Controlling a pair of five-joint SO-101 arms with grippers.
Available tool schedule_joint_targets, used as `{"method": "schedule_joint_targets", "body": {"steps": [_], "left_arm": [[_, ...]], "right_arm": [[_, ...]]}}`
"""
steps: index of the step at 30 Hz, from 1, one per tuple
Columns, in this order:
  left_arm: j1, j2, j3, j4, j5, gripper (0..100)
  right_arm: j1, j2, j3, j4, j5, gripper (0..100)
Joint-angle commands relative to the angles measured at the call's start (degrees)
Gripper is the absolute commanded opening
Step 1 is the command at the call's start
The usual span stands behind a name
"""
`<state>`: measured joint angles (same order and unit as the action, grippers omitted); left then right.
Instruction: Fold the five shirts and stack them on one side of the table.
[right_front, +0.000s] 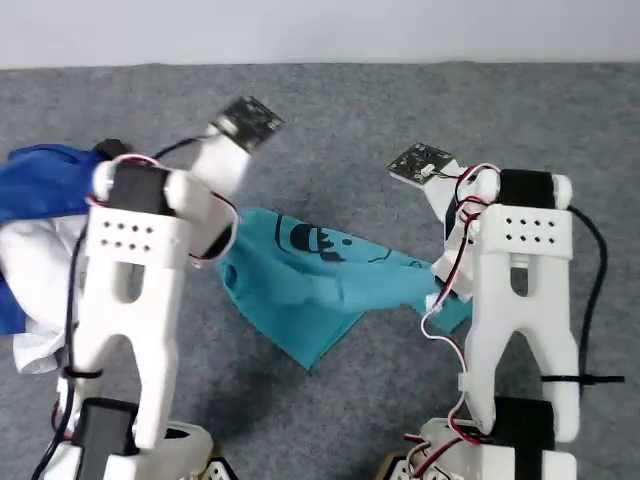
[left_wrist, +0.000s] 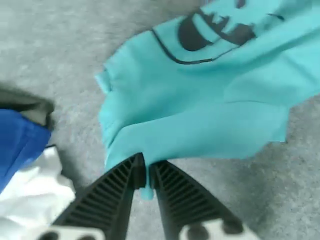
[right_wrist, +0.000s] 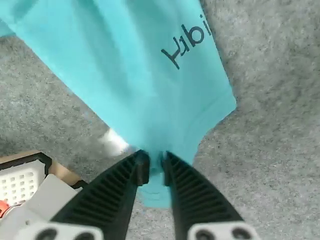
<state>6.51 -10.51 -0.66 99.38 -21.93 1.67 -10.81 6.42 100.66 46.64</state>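
Observation:
A teal shirt (right_front: 310, 275) with a dark print hangs stretched between the two arms over the grey table. My left gripper (left_wrist: 146, 172) is shut on the teal shirt (left_wrist: 200, 110) at one edge, and the cloth drapes away from the black fingers (left_wrist: 117, 187). My right gripper (right_wrist: 154, 167) is slightly open at the opposite edge of the teal shirt (right_wrist: 130, 75), near dark lettering. In the high view the left arm (right_front: 140, 250) stands at the shirt's left end and the right arm (right_front: 520, 260) at its right end.
A heap of shirts lies at the table's left edge: a blue one (right_front: 40, 185) on top of a white one (right_front: 35, 270); blue cloth (left_wrist: 17, 145) and white cloth (left_wrist: 35, 192) lie beside the left gripper. Grey carpet-like table (right_front: 350, 110) surface stretches behind.

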Motion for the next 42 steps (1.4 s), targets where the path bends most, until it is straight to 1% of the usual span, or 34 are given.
{"method": "schedule_joint_targets", "body": {"steps": [1, 7, 10, 12, 14, 17, 19, 22, 26, 29, 36, 42], "left_arm": [[1.1, -1.9, 0.1, -0.3, -0.8, 0], [-2.5, -1.9, 0.1, -1.1, -0.7, 0], [-4.4, -1.9, 0.3, -1.1, -0.4, 0], [-5.6, -1.8, 0.3, -1.1, -0.4, 0], [-6.6, -1.8, 0.3, -1.1, -0.4, 0], [-7.6, -1.8, 0.3, -1.1, -0.4, 0], [-8.1, -1.8, 0.3, -1.1, -0.4, 0], [-7.9, -1.8, 0.3, -1.1, -0.4, 0], [-7.8, -1.8, 0.3, -1.1, -0.4, 0], [-8.0, -1.8, 0.4, -1.1, -0.4, 0], [-8.1, -1.9, 2.7, -0.8, -0.4, 0], [-8.2, -2.4, 2.8, -0.6, -0.4, 0]], "right_arm": [[0.6, -0.7, -0.5, 1.9, 0.4, 11.3], [1.3, -2.2, 1.6, 2.4, 0.5, 11.6], [0.4, -5.8, 9.0, 2.4, 0.5, 12.1], [-0.7, -8.9, 16.3, 2.4, 0.5, 15.8], [-2.1, -12.1, 22.9, 2.3, 0.4, 20.1], [-5.5, -16.1, 30.2, 1.7, 0.0, 21.0], [-8.8, -17.8, 33.4, 0.1, -0.9, 21.0], [-12.3, -18.1, 34.4, -4.4, -4.5, 21.2], [-17.7, -14.5, 37.5, -11.9, -5.8, 21.2], [-19.5, -9.5, 39.1, -17.6, -7.1, 21.2], [-19.0, 3.6, 39.1, -27.1, -8.3, 21.2], [-14.5, 10.4, 39.0, -32.1, -8.1, 21.1]]}}
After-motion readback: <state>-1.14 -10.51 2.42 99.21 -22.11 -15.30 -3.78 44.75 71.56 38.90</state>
